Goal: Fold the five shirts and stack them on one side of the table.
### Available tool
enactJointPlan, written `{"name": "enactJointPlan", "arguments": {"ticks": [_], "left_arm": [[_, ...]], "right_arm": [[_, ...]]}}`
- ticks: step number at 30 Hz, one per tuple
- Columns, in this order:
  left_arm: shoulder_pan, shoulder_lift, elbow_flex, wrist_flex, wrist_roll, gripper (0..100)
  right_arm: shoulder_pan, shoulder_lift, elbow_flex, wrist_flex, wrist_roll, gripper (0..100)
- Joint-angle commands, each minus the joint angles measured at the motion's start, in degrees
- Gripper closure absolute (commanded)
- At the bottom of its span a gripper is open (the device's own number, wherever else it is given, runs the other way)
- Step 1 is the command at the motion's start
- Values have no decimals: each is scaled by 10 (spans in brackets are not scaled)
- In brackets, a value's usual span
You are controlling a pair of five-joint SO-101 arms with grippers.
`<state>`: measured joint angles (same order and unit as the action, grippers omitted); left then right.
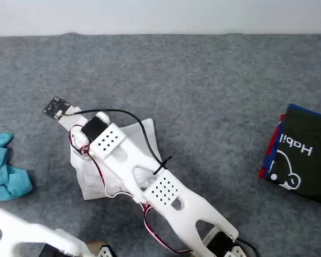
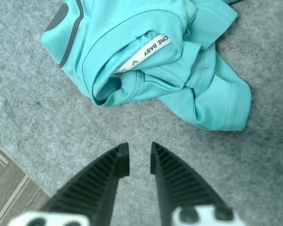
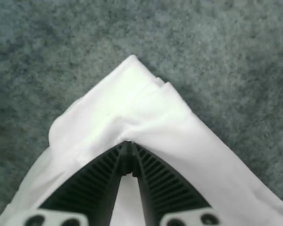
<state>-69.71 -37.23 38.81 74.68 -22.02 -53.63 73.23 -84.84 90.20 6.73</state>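
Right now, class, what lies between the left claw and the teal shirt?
Bare grey table cover. The left wrist view shows that stretch, with the left claw stopped short of the teal shirt.

Plain white shirt (image 3: 132,103); teal shirt (image 2: 179,70), grey patch; stacked shirt (image 1: 307,160) perhaps black, white print; table (image 1: 203,80) mottled grey.
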Motion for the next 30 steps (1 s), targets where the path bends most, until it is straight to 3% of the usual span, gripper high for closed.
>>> {"name": "enactJointPlan", "arguments": {"ticks": [1,7,13,20,25,30], "left_arm": [[1,-10,-1,8,2,917],[0,-11,-1,9,2,917],[1,-11,-1,9,2,917],[0,-13,-2,8,2,917],[-1,-11,-3,5,2,917],[-1,-10,-3,5,2,917]], "right_arm": [[-10,-55,-41,13,7,990],[-2,-95,-68,124,6,990],[49,-135,-51,129,6,990],[63,-266,175,130,-4,990],[29,-365,382,126,-98,990],[-12,-364,466,109,-135,990]]}}
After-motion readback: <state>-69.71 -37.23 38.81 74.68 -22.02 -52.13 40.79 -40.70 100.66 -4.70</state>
